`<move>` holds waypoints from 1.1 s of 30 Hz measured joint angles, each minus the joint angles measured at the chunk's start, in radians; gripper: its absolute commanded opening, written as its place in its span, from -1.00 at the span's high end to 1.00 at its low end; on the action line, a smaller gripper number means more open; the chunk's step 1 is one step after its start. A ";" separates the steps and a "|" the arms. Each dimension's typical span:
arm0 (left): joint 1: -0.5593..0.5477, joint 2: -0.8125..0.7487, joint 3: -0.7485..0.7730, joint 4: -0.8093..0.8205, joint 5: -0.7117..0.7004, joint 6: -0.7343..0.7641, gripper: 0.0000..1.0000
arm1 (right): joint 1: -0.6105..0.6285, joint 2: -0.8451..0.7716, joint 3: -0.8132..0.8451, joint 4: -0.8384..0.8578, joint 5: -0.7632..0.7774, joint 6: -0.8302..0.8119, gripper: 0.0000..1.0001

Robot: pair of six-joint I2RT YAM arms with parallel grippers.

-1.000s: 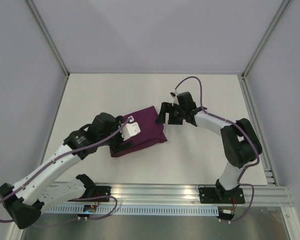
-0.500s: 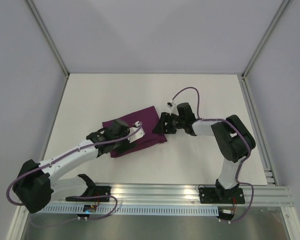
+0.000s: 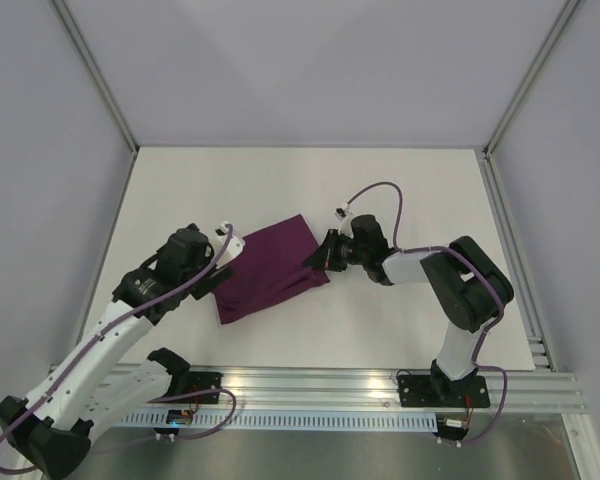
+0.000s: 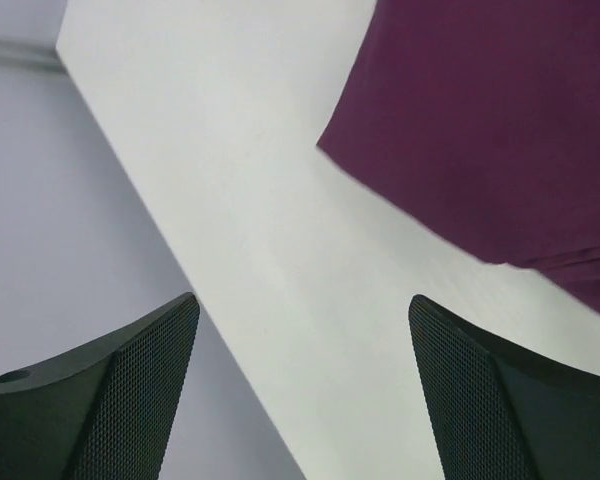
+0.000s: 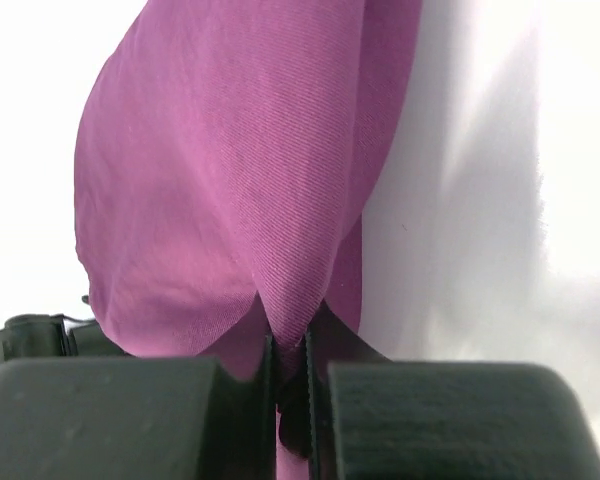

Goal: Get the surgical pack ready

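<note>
On the desk point(image 3: 400, 200), right fingers point(image 5: 410, 410) pinch the folded purple cloth point(image 3: 268, 268); left fingers point(image 4: 110, 400) stand open beside it. Nothing else shows, so most packing seems left.

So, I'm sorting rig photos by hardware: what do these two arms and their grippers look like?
Both the left arm and the right arm have white links with bulky black joints on black base plates. A purple cable loops along each. The left gripper has black fingers with a fine mesh texture; the right gripper is blocky and black too.
</note>
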State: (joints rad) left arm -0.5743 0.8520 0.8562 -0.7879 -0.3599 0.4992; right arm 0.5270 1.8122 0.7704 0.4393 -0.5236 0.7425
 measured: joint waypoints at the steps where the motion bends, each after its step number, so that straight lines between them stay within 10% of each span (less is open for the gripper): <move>1: 0.040 -0.013 -0.005 -0.014 -0.008 -0.002 -0.90 | 0.003 0.000 0.003 0.000 0.008 0.012 0.99; 17: 0.183 -0.081 -0.042 -0.074 -0.041 -0.026 -0.93 | -0.225 0.019 0.122 -0.162 0.056 0.010 0.99; 33: 0.186 0.074 -0.026 -0.040 -0.079 -0.020 -0.93 | -0.765 0.462 1.005 -0.877 -0.053 -0.443 0.99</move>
State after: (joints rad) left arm -0.3885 0.9257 0.8299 -0.8284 -0.4385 0.4793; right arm -0.2379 2.2745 1.7756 -0.4377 -0.5762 0.2996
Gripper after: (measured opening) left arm 0.964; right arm 0.065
